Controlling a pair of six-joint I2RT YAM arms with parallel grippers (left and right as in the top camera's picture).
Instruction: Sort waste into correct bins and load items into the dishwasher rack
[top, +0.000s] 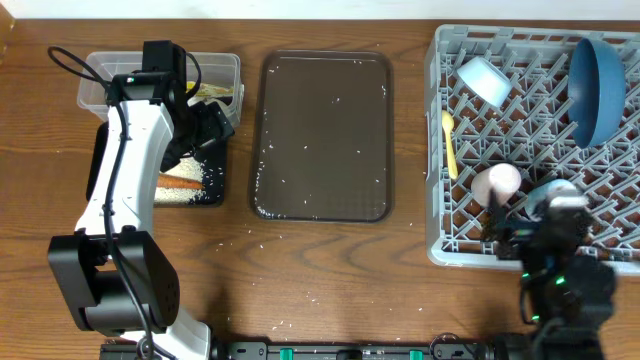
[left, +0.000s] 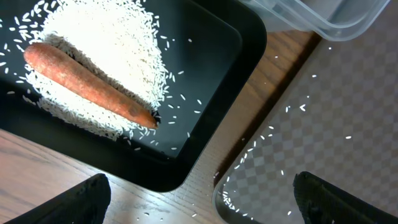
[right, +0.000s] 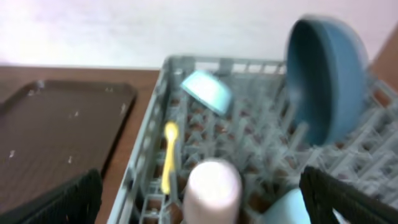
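Observation:
The heap of white rice (left: 106, 50) and the orange carrot stick (left: 87, 81) lie in the black tray (left: 211, 68). My left gripper (left: 199, 193) is open and empty, above the gap between that tray's corner and the brown tray; it shows overhead (top: 205, 125) too. The clear tub (top: 100, 85) holds a yellow-green wrapper (top: 214, 92). The grey rack (top: 440, 245) holds the dark blue bowl (top: 598, 88), light blue bowl (top: 485, 78), yellow spoon (top: 450, 140), pink cup (right: 211, 186) and light blue cup (right: 286, 208). My right gripper (right: 199, 202) is open at the rack's near edge, with the pink cup between its fingers' line.
The dark brown serving tray (top: 320, 135) lies in the middle of the table with scattered rice grains on it. A few grains lie on the wooden table near its front edge. The left arm hides part of the black tray and the tub.

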